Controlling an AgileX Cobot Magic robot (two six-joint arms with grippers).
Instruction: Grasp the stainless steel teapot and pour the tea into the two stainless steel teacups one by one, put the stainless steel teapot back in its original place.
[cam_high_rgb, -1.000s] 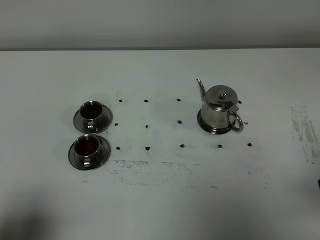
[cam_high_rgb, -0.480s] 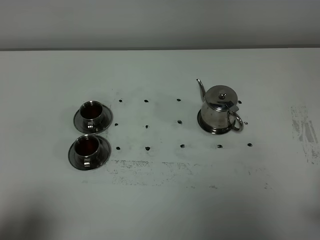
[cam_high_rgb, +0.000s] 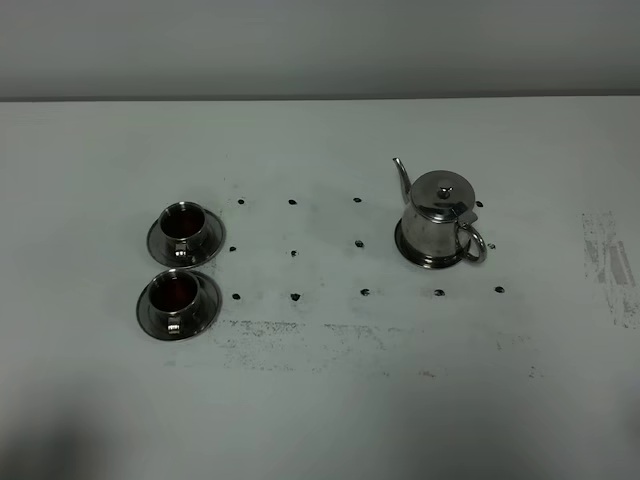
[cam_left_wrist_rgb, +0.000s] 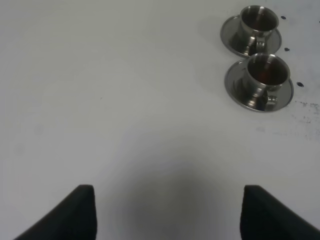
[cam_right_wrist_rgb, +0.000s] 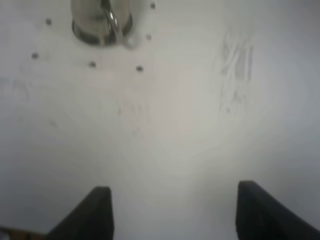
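White table (cam_high_rgb: 320, 400) shows scuffs and dark dots.

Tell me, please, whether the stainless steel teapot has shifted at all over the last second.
No. The stainless steel teapot sits on the table in the same spot, still between the same dark table marks.

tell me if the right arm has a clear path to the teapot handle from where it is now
Probably yes: the right gripper is open, only bare table lies ahead, and the teapot handle faces it.
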